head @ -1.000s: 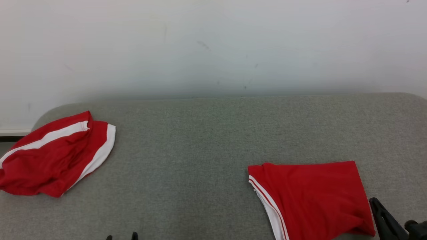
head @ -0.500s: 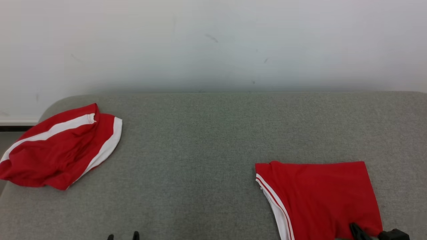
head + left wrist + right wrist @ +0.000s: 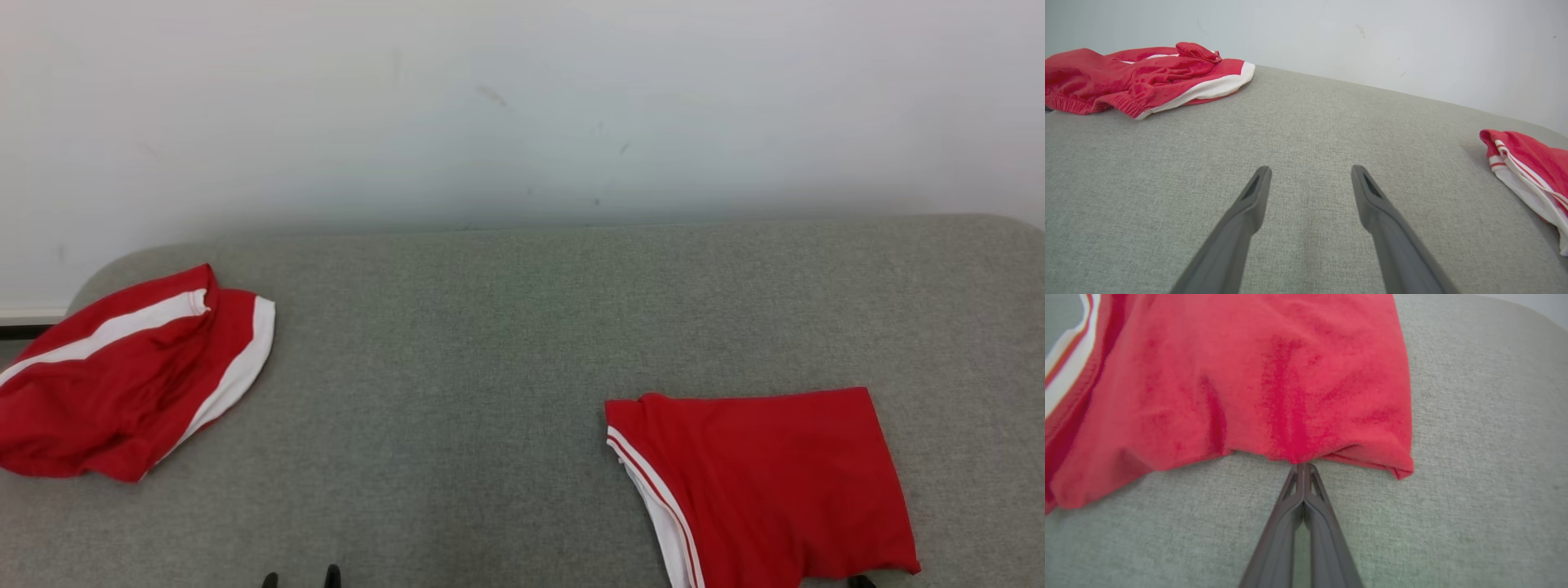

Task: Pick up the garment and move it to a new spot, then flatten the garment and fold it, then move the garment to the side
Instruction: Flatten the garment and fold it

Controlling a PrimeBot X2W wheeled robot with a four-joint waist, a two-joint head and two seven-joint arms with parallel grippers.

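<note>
Head view: the folded garment [image 3: 759, 482] lies at the right of the grey surface [image 3: 490, 343], a crumpled garment [image 3: 122, 384] far left

Left wrist view: the left gripper [image 3: 1310, 171] gapes wide, empty

Right wrist view: the right gripper [image 3: 1302, 467] is closed tight on its near hem; I would drag low and slowly, lest the fold open

There's the red garment [image 3: 1290, 375], soft matt cloth. Under it the grey surface [image 3: 490, 327], coarse woven fabric. The right gripper [image 3: 1303, 466], matt dark plastic.

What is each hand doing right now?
Left hand: open, holding nothing.
Right hand: closed on the edge of the folded red fabric garment with white trim.
</note>
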